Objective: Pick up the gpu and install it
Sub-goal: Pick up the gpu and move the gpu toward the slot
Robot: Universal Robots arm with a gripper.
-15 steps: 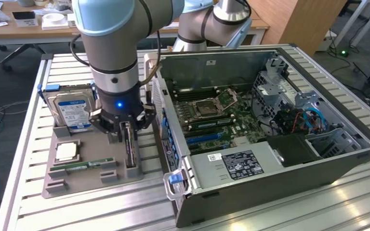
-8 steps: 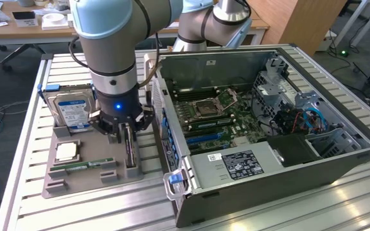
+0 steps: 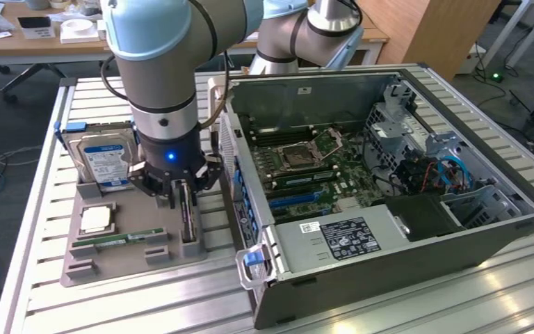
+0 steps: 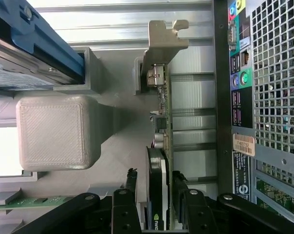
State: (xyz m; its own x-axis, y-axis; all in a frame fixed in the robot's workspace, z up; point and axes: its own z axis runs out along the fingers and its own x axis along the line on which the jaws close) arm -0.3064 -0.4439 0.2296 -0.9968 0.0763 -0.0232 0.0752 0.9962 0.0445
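The gray tray (image 3: 109,270) holds a hard drive (image 3: 100,163), CPU (image 3: 97,219), memory stick (image 3: 119,240) and the upright gpu (image 4: 157,168), which the gripper (image 3: 181,202) straddles, narrowly open.

We record the gpu (image 4: 159,161) as black on its face, with a green board edge and a silver bracket. The gripper (image 4: 154,173) is black. The arm (image 3: 160,62) is silver-grey with pale blue joint caps and a blue light at the wrist. The hard drive (image 3: 100,163) is silver with a blue-and-white label. Its carrier (image 3: 70,129) is blue. The tray (image 3: 119,261) is plain grey. The memory stick (image 3: 119,239) is green. The computer case (image 3: 452,229) is dark grey, with a perforated mesh pattern at the rear. The motherboard (image 3: 341,174) is green. The table (image 3: 109,306) is silver with parallel ribs.
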